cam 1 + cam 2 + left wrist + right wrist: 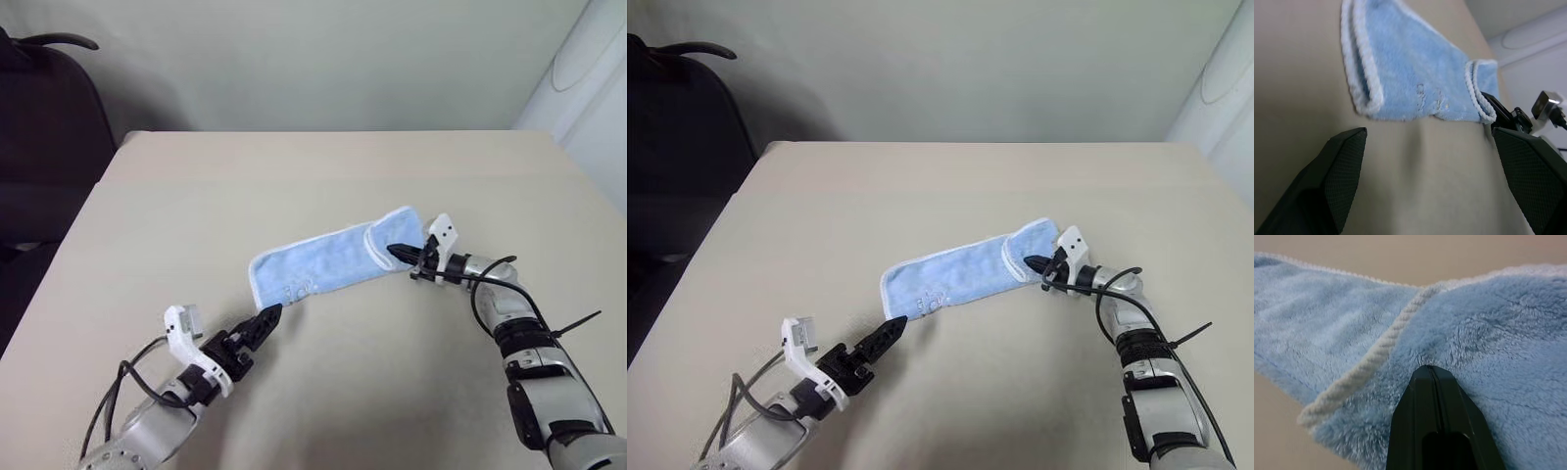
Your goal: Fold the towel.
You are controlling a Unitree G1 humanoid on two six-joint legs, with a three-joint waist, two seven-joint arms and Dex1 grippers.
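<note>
Towel (333, 266) lies mid-surface (323, 176), folded into a narrow strip; one more fold seems left. Right end effector (397, 252) is pressed together against its folded end, left end effector (266, 318) spread just beside the other.

Surface: a beige table (323, 166) carried everything.
On it: the towel (328, 262) lay folded lengthwise, near the middle.

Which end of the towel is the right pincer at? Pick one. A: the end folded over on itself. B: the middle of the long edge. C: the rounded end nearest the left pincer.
A: the right pincer, shut, presses into the folded-over end of the towel.
</note>
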